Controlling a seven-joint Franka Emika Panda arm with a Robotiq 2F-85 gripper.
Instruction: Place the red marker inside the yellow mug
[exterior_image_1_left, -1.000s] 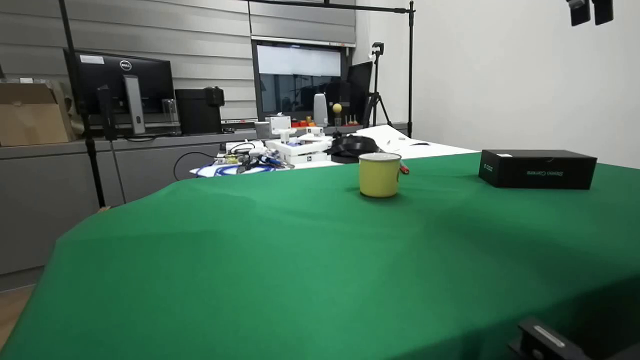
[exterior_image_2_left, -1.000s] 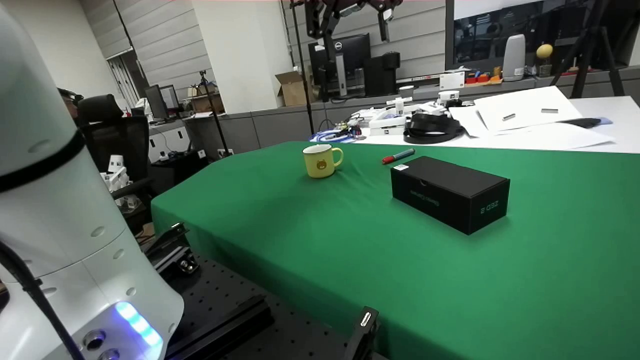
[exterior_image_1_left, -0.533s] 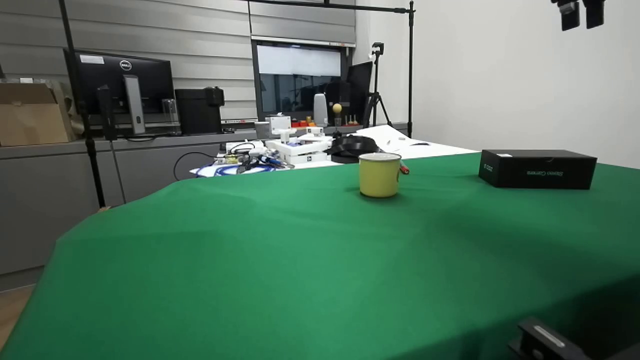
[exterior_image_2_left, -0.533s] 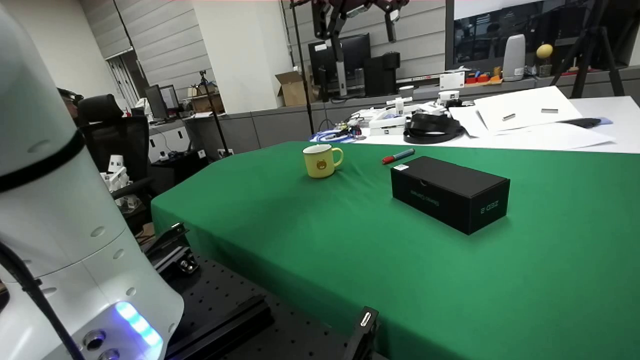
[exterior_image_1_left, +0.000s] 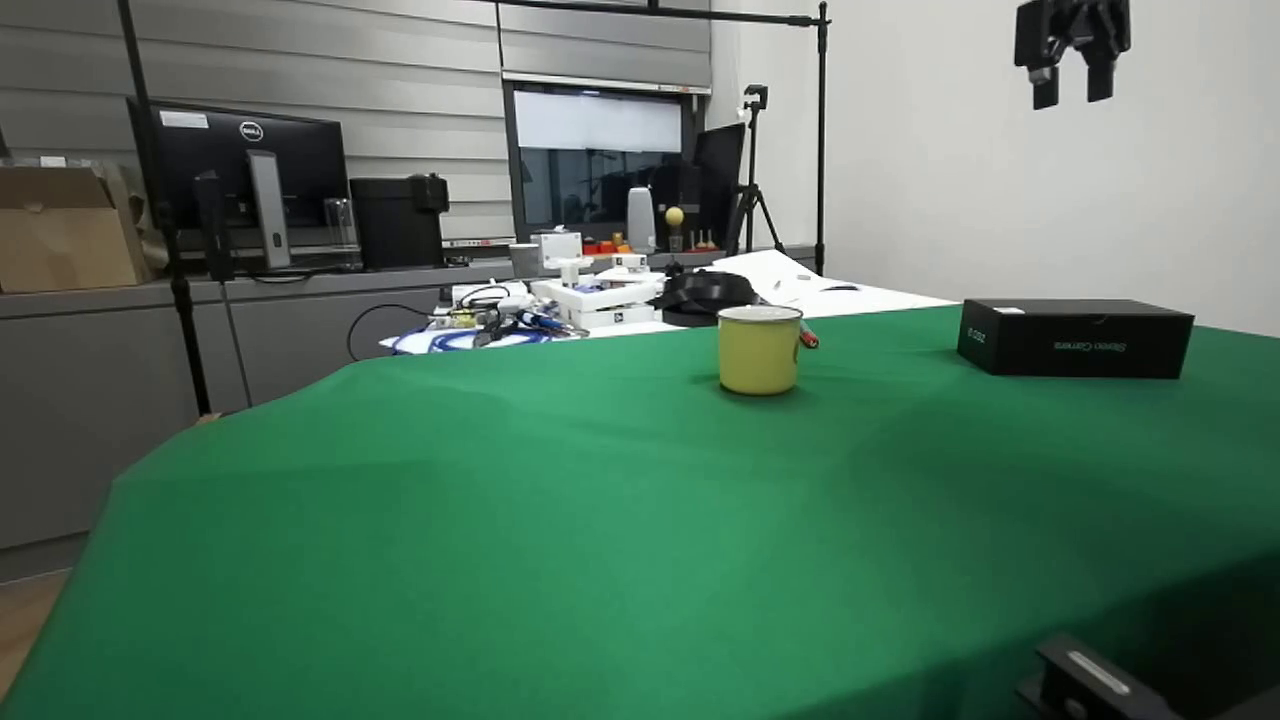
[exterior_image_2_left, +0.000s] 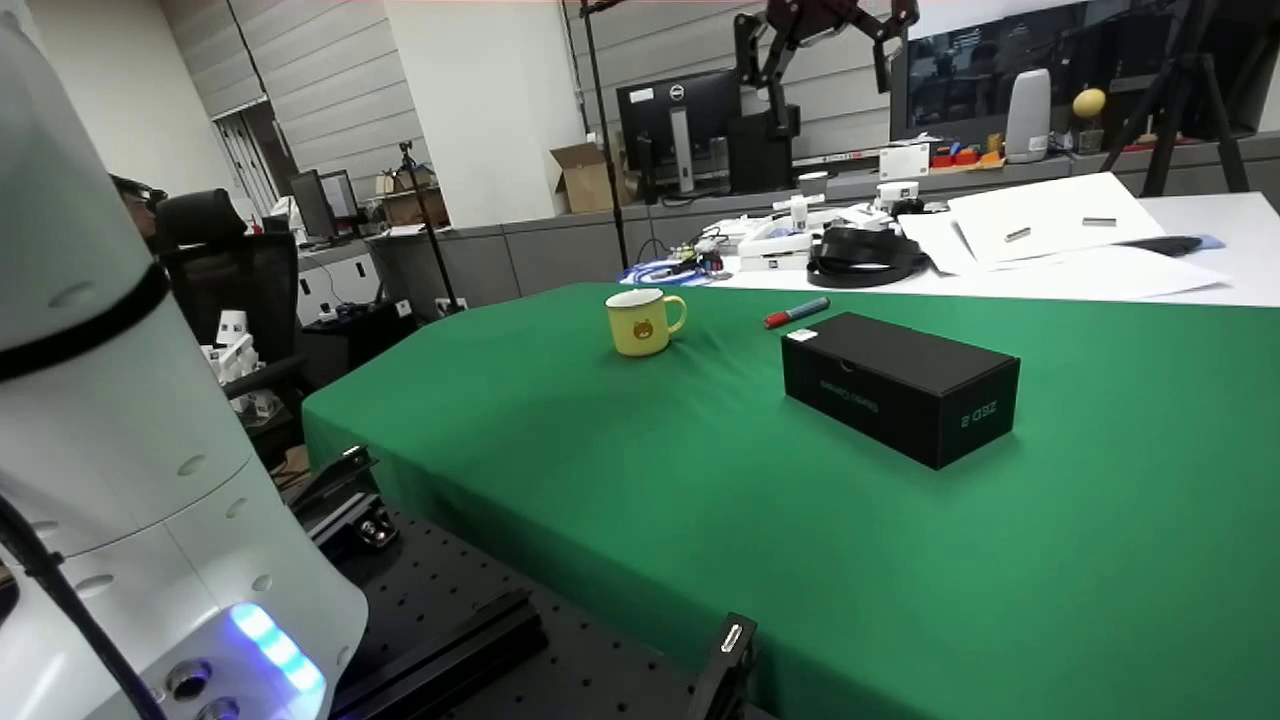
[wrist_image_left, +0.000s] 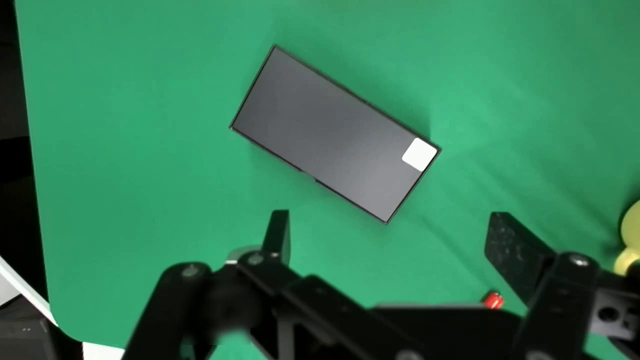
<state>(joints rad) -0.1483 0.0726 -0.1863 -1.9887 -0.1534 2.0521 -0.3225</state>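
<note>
The red marker (exterior_image_2_left: 797, 313) lies on the green cloth beside the yellow mug, red at one end and grey-blue along the rest. In an exterior view only its red end (exterior_image_1_left: 809, 339) shows past the mug. In the wrist view its red tip (wrist_image_left: 494, 301) shows by the right finger; the rest is hidden behind the gripper. The yellow mug (exterior_image_2_left: 632, 328) stands upright, also in an exterior view (exterior_image_1_left: 757, 352); the wrist view shows only part of it at the right edge (wrist_image_left: 634, 225). My gripper (wrist_image_left: 390, 220) is open and empty, high above the table (exterior_image_2_left: 830, 98) (exterior_image_1_left: 1072, 92).
A black box (exterior_image_2_left: 900, 390) lies near the marker; it also shows in an exterior view (exterior_image_1_left: 1078, 340) and in the wrist view (wrist_image_left: 330, 130). A white table (exterior_image_2_left: 1230, 240) with papers, black straps and white parts adjoins the green cloth's far edge.
My gripper has moved left and down in an exterior view, and right and slightly down in an exterior view. It stays open. The marker, mug and box have not moved.
</note>
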